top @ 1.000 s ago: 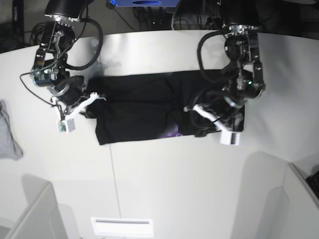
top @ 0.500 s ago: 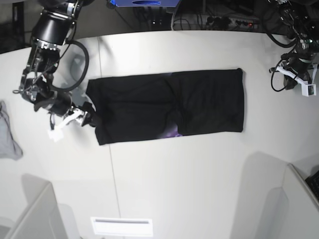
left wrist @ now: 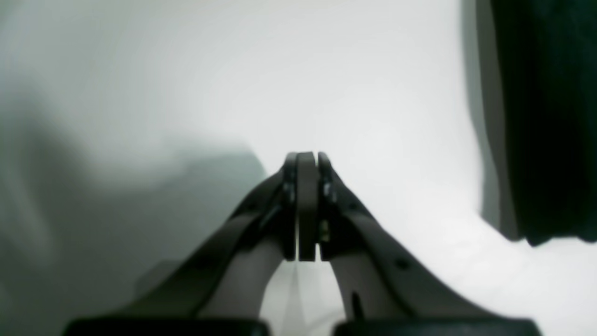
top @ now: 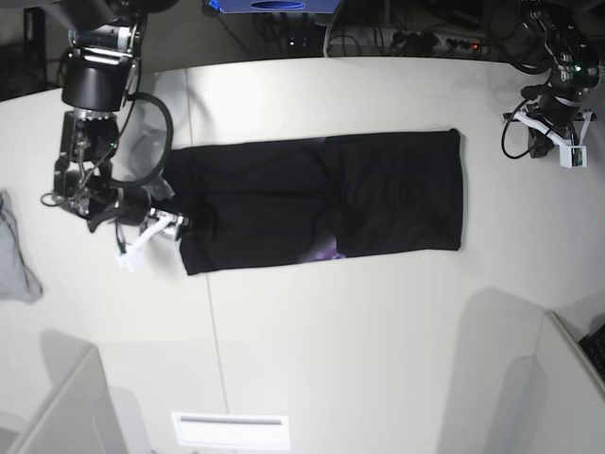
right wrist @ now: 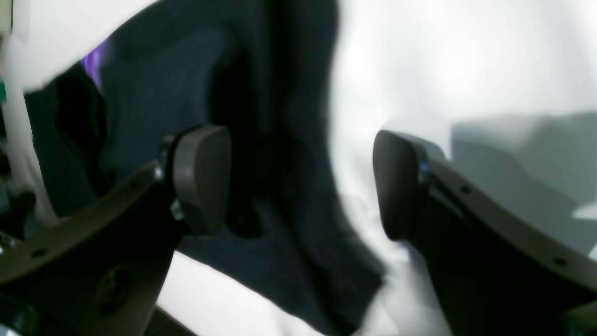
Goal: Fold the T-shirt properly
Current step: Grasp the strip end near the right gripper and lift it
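Observation:
The black T-shirt (top: 321, 203) lies flat as a long folded rectangle in the middle of the white table, with a bit of purple print (top: 326, 253) showing at its front edge. My right gripper (top: 178, 225) is open at the middle of the shirt's left edge. In the right wrist view the right gripper (right wrist: 298, 182) straddles the shirt's edge (right wrist: 280, 210), one pad (right wrist: 200, 177) over cloth and the other over bare table. My left gripper (top: 546, 140) is off the shirt at the table's far right. The left wrist view shows the left gripper (left wrist: 305, 161) shut and empty, with the shirt's edge (left wrist: 545, 116) at the right.
A small grey cloth (top: 14, 251) lies at the table's left edge. A white slotted panel (top: 232, 430) sits at the front. Partitions stand at the front corners, one at the right (top: 558, 388). Cables and gear lie beyond the back edge (top: 378, 38).
My left arm left the shirt's right part and drew back to the table's far right. My right gripper moved down at the shirt's left edge.

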You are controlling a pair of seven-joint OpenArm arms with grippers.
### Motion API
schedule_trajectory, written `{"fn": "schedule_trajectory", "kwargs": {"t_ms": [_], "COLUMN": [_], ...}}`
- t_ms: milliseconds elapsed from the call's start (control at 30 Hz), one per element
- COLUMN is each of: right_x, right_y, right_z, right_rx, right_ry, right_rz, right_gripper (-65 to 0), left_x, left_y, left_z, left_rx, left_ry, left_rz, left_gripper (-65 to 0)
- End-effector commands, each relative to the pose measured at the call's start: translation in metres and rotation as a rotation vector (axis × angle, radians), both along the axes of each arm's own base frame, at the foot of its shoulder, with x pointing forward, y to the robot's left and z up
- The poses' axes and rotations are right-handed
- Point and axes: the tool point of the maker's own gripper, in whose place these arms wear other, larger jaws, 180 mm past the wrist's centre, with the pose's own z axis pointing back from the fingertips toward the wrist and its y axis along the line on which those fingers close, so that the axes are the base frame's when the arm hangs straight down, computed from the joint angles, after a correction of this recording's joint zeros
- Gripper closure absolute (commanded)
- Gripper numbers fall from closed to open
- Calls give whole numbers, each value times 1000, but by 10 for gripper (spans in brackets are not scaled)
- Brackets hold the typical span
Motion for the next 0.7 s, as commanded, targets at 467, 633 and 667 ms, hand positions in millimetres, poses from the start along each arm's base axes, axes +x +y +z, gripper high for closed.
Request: {"fn": "schedule_trajectory", "kwargs": {"t_ms": [467,633,667], "right_x": [-6,-13,-13], "right_y": [28,28,29], "right_z": [8,-6,-7], "right_rx": [87,50,53], "right_ry": [-58,-18,-16], "right_rz": [82,89,88], "right_gripper": [-432,-432,-432], "left_x": [16,17,18], "left_y": [-16,-18,-18], "left_z": [5,4,5], "left_rx": [-11,-14,-14], "left_ry": [-36,-38,-40], "left_rz": [-51,-55,-55], "left_gripper": [0,0,0]}}
